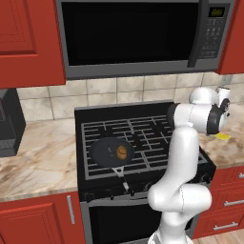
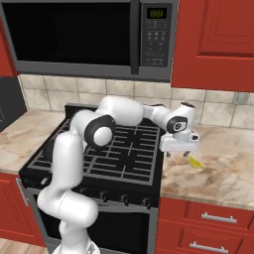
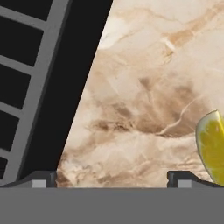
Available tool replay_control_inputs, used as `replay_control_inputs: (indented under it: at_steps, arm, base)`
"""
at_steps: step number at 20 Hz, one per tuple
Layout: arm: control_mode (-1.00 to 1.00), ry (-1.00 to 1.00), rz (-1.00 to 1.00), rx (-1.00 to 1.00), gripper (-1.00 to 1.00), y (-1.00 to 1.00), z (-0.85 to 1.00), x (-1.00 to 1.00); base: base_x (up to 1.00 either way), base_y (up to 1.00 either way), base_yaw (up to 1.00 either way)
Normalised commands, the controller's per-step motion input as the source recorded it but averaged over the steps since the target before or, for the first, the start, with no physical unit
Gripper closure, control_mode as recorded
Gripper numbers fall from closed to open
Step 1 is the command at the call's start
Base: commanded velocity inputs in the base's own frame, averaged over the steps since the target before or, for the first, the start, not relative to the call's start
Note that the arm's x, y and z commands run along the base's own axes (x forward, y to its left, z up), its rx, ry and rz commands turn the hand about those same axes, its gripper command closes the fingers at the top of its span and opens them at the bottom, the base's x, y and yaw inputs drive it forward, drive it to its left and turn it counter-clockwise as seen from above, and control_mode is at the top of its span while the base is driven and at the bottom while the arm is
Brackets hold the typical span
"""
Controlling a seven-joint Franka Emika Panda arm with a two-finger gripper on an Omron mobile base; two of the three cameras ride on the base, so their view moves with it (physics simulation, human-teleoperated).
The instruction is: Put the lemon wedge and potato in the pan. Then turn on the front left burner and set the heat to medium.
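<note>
The dark pan [image 1: 107,151] sits on the front left burner [image 1: 138,161] of the black stovetop, handle toward the front edge. The brown potato [image 1: 122,152] lies inside it. On the marble counter right of the stove lies the yellow lemon wedge [image 2: 195,162] [image 1: 222,137]. My gripper [image 2: 177,154] hangs open low over the counter between the stove's edge and the wedge, empty. In the hand view the lemon wedge [image 3: 212,149] lies at the right edge, just outside the right fingertip [image 3: 183,178], with bare marble between the fingers of the gripper [image 3: 113,180].
The stove's right edge and grate [image 3: 30,87] lie left of the gripper. A row of knobs [image 2: 113,197] runs along the stove front. A microwave [image 1: 138,33] hangs above, red cabinets on both sides. A dark appliance [image 1: 9,121] stands on the left counter.
</note>
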Motion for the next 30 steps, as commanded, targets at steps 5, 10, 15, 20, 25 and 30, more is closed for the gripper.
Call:
replay_control_inputs:
  at_steps: [5,10,15,20,25,30]
  arm:
    - [-1.00,0.03,0.02,0.00,-1.00,-0.04,-0.18,0.20]
    - [-1.00,0.00,0.05,0.00,-1.00,-0.08,-0.13,0.02]
    - [-1.00,0.00,0.08,0.00,-1.00,-0.06,-0.15,0.00]
    - [-1.00,-0.05,0.05,0.00,-1.00,-0.18,-0.37,0.05]
    - [-1.00,-0.17,0.04,0.00,-1.00,-0.24,-0.28,0.04]
    - [-1.00,-0.22,0.04,0.00,-1.00,-0.07,0.11,0.00]
  base:
    - [0.00,0.00,0.00]
    - [0.00,0.00,0.00]
    - [0.00,0.00,0.00]
    - [0.00,0.00,0.00]
    - [0.00,0.00,0.00]
    - [0.00,0.00,0.00]
